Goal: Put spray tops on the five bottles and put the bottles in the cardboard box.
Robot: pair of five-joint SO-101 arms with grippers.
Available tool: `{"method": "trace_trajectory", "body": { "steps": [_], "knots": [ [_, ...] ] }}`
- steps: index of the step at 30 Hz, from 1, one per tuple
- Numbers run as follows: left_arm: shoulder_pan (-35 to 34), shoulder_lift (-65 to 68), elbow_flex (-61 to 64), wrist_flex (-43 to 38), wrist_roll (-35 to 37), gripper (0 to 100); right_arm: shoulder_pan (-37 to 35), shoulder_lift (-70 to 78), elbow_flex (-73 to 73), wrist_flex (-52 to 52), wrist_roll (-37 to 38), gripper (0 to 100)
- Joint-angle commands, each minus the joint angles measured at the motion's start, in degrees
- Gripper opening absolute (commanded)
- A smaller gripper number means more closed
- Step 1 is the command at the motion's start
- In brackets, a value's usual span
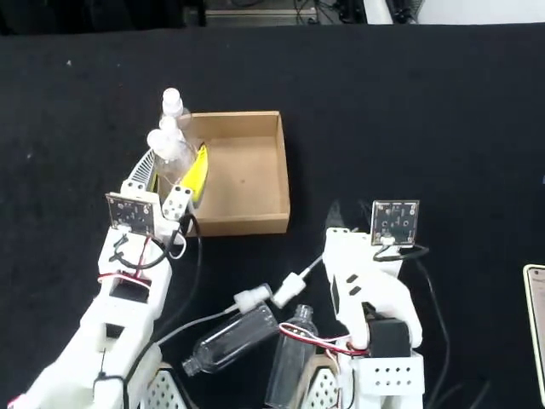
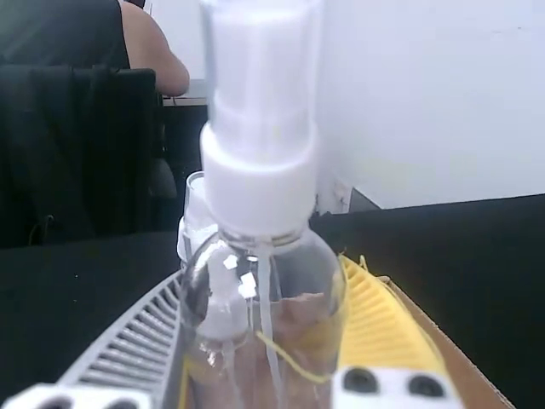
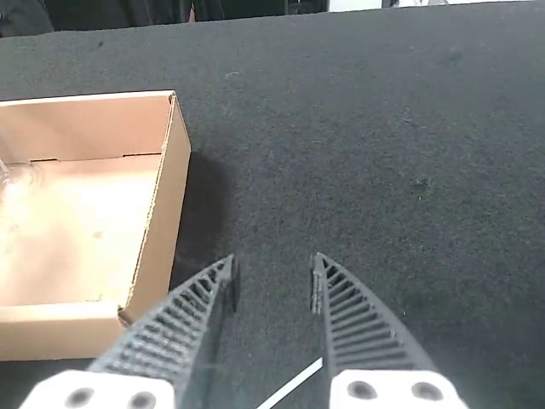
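High view — left fingers [image 1: 197,175] pinch a spray-topped bottle [image 1: 174,158] by the cardboard box [image 1: 283,170] — right fingers [image 3: 353,319] spread

The cardboard box [image 1: 283,170] is plain tan on the black table [image 1: 426,111]. At the box's wall, a clear bottle [image 2: 281,332] carries a white spray top [image 2: 260,145]. The left gripper [image 1: 177,166] has ribbed fingers, one yellow, one grey.

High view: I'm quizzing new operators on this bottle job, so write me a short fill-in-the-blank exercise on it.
1. The left hand is shut on a bottle that wears a white ____ top.
2. The right hand is ____ and holds nothing.
3. ____ uncapped bottles lie on the black table near the arms.
Missing words: spray; open; two.
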Motion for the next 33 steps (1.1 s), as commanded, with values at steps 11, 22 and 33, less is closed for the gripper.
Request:
{"method": "trace_trajectory", "body": {
  "steps": [11, 22, 33],
  "knots": [
    [0.1, 25.1, -5.1, -21.2, -0.1, 3, -0.5, -5.6, -1.3, -0.1, -0.2, 11.2],
    [0.0, 40.6, -5.4, -33.1, -0.6, 3, -0.5, -5.6, -1.3, -0.1, -0.2, 11.3],
    [0.0, 47.9, -8.7, -33.8, -0.6, 3, -0.5, -5.6, -1.3, -0.1, -0.2, 11.3]
  ]
}}
